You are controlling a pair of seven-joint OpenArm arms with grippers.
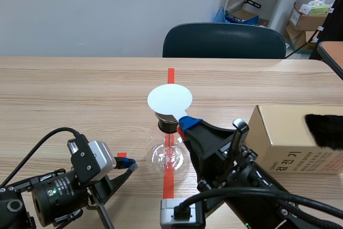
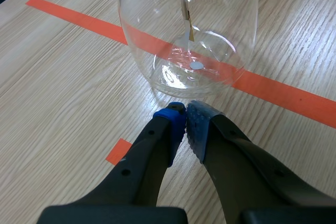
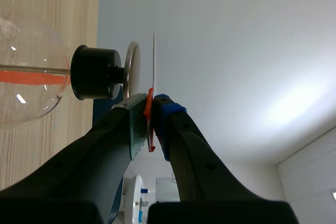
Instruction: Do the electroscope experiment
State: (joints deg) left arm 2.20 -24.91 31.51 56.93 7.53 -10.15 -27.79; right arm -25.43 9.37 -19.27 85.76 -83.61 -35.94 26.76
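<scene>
Two end effectors, one electroscope [image 1: 168, 151]. Right end effector [image 3: 152, 103]: clamped on the edge of a thin white disc [image 1: 170, 98], held flat just above the metal plate [image 3: 132, 69] on the black stopper [image 3: 94, 72], not touching, apparently to bring charge near. Left end effector [image 2: 185, 116]: closed, empty, tips low over the worktop [image 1: 80, 95] just beside the glass flask [image 2: 189, 30], probably parked clear. Cardboard box [image 1: 289, 132] with black fur [image 1: 324, 130] at the right, likely the rubbing material

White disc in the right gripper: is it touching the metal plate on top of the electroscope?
Apart. The right wrist view shows the white disc edge-on, with a strip of wall visible between it and the metal plate.
</scene>
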